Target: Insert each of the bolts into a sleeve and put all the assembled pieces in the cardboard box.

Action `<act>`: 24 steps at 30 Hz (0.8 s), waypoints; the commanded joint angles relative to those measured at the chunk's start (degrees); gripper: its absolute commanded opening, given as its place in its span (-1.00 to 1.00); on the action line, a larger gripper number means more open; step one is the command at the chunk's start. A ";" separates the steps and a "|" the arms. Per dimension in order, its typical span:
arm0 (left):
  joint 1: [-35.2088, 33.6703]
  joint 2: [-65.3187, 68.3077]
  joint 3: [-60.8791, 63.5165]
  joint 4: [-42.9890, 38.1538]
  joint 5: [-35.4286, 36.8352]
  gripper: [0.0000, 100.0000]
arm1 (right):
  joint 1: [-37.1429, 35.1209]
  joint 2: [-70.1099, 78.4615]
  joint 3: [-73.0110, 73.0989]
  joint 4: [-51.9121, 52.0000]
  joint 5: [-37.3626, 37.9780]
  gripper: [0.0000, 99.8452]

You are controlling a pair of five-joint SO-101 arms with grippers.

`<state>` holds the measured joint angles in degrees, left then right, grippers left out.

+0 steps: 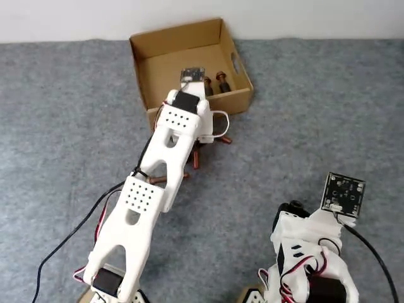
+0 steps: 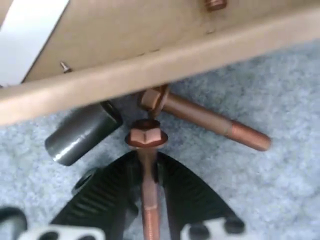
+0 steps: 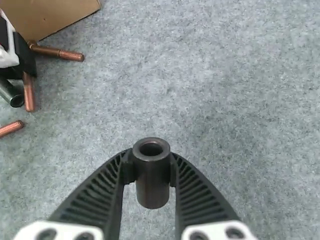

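My left gripper (image 2: 147,157) is shut on a copper bolt (image 2: 148,192), whose hex head (image 2: 146,137) points at the cardboard box (image 2: 150,70) front wall. Just ahead on the carpet lie a second bolt (image 2: 210,120) and a dark sleeve (image 2: 82,132). In the high view the left gripper (image 1: 196,146) sits against the box (image 1: 158,47), which holds two assembled pieces (image 1: 213,83). My right gripper (image 3: 151,160) is shut on a dark sleeve (image 3: 151,172), held with its bore facing the camera, low over bare carpet near the table's front right.
Loose bolts lie by the box front (image 3: 57,52), (image 3: 28,92), and one farther out (image 3: 10,128). The left arm (image 1: 148,196) stretches diagonally from the front left to the box. The right arm (image 1: 309,246) is folded at the front right. Grey carpet covers the table.
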<state>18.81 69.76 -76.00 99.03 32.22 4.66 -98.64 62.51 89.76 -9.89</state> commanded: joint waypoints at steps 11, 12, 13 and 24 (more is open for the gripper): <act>7.91 -45.54 33.71 1.32 -1.58 -0.99 | 0.13 -3.74 -0.88 -1.36 -0.35 -0.98; 8.44 -49.23 36.79 1.32 -1.58 -0.99 | 0.13 -4.26 -0.88 -1.36 -0.35 -0.98; 8.62 -52.84 39.78 1.32 -1.49 -0.99 | 0.13 -4.62 -0.88 -1.36 -0.26 -0.98; 8.26 -88.53 73.27 -7.65 -4.57 -0.99 | -11.30 -4.97 -0.62 -2.59 0.26 -0.98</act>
<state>27.08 -7.43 -10.59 96.57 28.79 -3.25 -103.47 62.51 88.70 -9.89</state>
